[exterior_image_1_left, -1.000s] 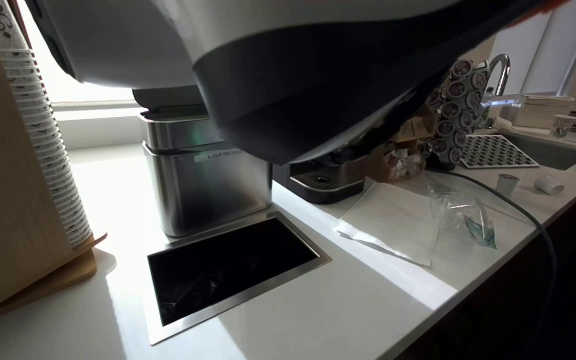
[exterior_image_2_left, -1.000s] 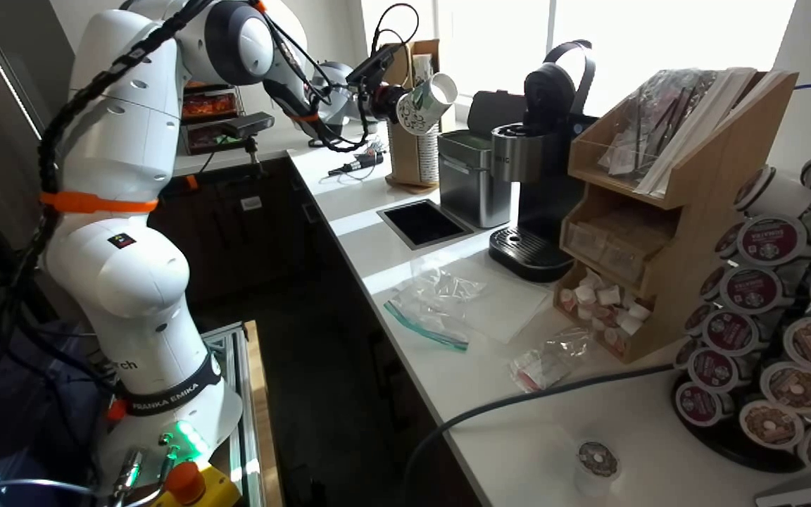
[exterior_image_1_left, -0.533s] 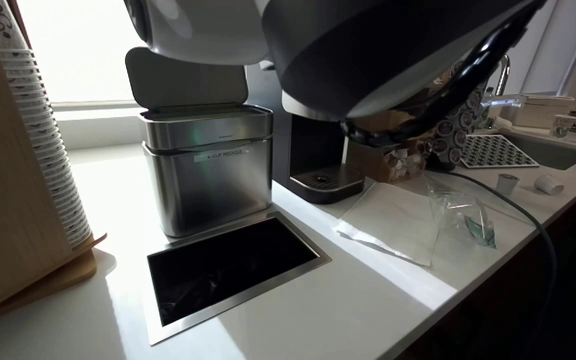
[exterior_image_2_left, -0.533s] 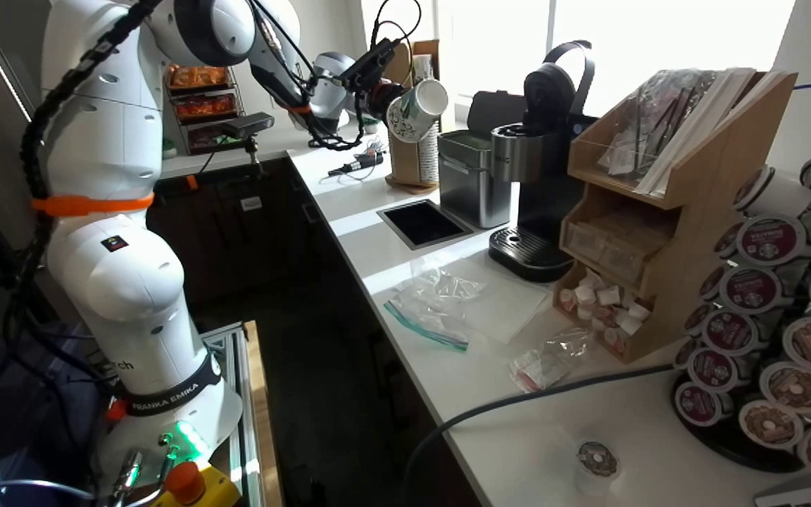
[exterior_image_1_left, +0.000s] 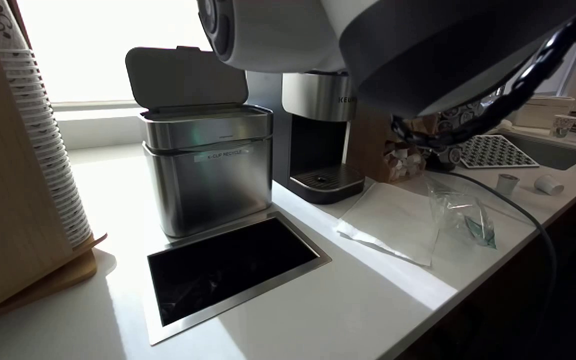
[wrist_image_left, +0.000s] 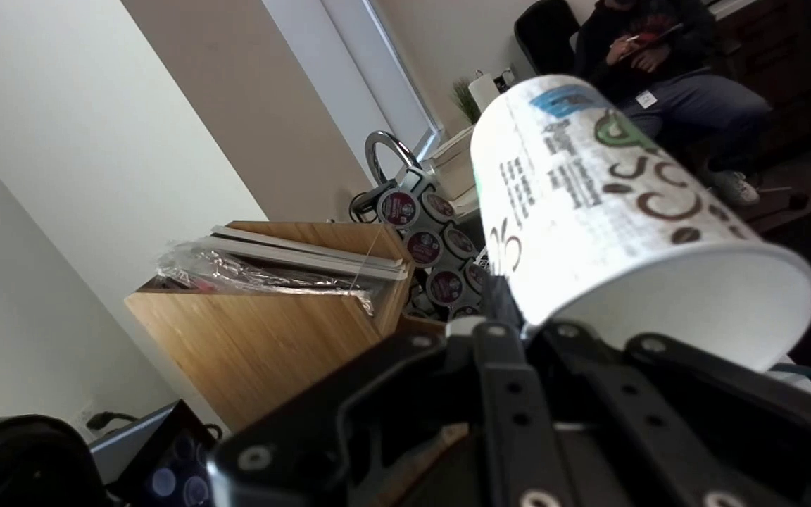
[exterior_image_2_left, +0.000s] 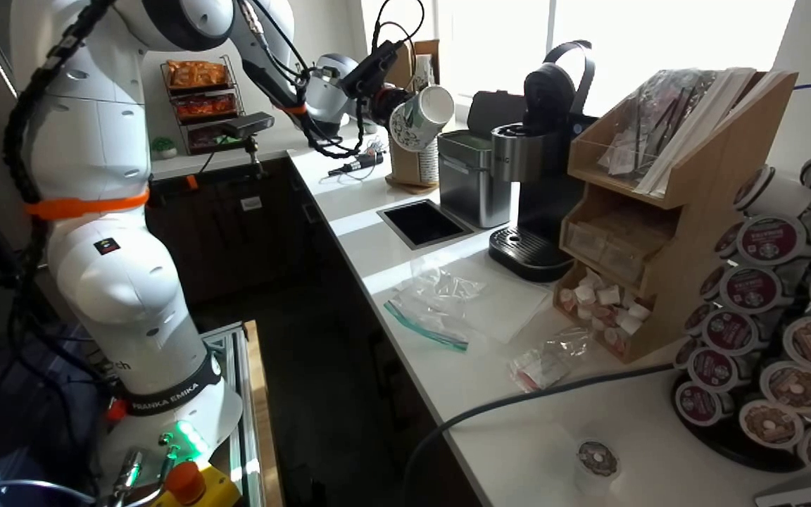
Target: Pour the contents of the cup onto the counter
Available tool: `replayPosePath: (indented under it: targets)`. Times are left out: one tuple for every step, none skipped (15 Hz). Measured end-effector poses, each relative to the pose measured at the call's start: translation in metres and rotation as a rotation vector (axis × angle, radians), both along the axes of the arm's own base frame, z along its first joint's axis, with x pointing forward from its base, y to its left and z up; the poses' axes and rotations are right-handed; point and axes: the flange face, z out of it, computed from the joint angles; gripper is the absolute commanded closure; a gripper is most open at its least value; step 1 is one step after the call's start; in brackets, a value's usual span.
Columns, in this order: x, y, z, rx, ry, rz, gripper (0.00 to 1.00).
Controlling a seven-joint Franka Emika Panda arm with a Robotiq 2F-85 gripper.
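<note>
White paper, printed in brown and green: your cup (wrist_image_left: 581, 204) hangs in the air, apart from the worktop (exterior_image_1_left: 353, 295), with your jaws clamped on its wall by the rim. It is tipped, mouth low and base raised, presumably so that its contents can run out; only plain white shows inside. Holding just the wall probably keeps the mouth unblocked, though the paper may crease. Between the metal-framed cut-out (exterior_image_1_left: 240, 297) and the worktop's front edge you have a bare strip to aim for. Towards the back edge stand the steel bin (exterior_image_1_left: 213, 185) and coffee maker (exterior_image_2_left: 543, 176); swing short of them. The cup is inside the front edge.
</note>
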Motion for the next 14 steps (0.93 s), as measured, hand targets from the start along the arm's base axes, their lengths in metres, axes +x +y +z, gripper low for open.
replayPosePath:
  targets:
    - [-0.001, -0.005, -0.005, 0.001, 0.001, 0.011, 0.99]
    - [-0.001, -0.010, -0.010, 0.003, 0.001, 0.025, 0.99]
    - [-0.001, -0.015, -0.015, 0.005, 0.001, 0.040, 0.99]
    - [-0.002, -0.020, -0.019, 0.007, -0.001, 0.054, 0.99]
    - [-0.003, -0.024, -0.023, 0.007, -0.004, 0.067, 0.99]
    - [-0.004, -0.029, -0.026, 0.007, -0.009, 0.080, 0.99]
    - [-0.005, -0.033, -0.029, 0.006, -0.016, 0.093, 0.99]
    - [-0.006, -0.036, -0.031, 0.003, -0.025, 0.109, 0.99]
    - [-0.006, -0.040, -0.032, -0.002, -0.037, 0.125, 0.99]
    - [-0.007, -0.043, -0.034, -0.008, -0.048, 0.142, 0.99]
    - [-0.006, -0.045, -0.034, -0.017, -0.060, 0.161, 0.99]
    - [-0.006, -0.047, -0.035, -0.025, -0.068, 0.179, 0.99]
    - [-0.006, -0.049, -0.036, -0.031, -0.075, 0.197, 0.99]
    - [-0.007, -0.050, -0.037, -0.037, -0.078, 0.210, 0.99]
